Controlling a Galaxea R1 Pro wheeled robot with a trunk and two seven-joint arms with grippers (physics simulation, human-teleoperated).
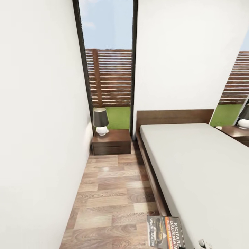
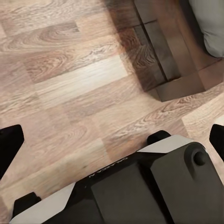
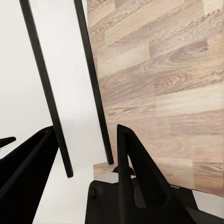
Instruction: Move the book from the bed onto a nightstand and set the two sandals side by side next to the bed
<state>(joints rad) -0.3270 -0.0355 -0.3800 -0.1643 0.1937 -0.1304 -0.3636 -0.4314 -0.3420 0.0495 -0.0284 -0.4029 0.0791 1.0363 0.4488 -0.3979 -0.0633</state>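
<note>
head view: the book [image 1: 165,232] is seen nearest, held in the right gripper in front of the bed [image 1: 197,173] frame's edge, the nightstand [image 1: 111,141] with its lamp [image 1: 100,121] beyond, while the left gripper [image 2: 112,140] is held open and empty.

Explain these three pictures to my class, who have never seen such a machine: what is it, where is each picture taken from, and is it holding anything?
This is a wheeled robot with two arms, drawn by a computer simulation. The large picture comes from a camera on its head, looking along a bedroom. You see the low bed with dark brown wooden frame and pale grey mattress, a small paperback book with an orange band held by the right gripper in front of the bed, and a small dark reddish-brown wooden nightstand carrying a lamp with a dark shade.

The other pictures come from cameras on the wrists. The left gripper hangs open over the wood-plank floor, holding nothing, while the right gripper holds the book between its fingers.
</note>
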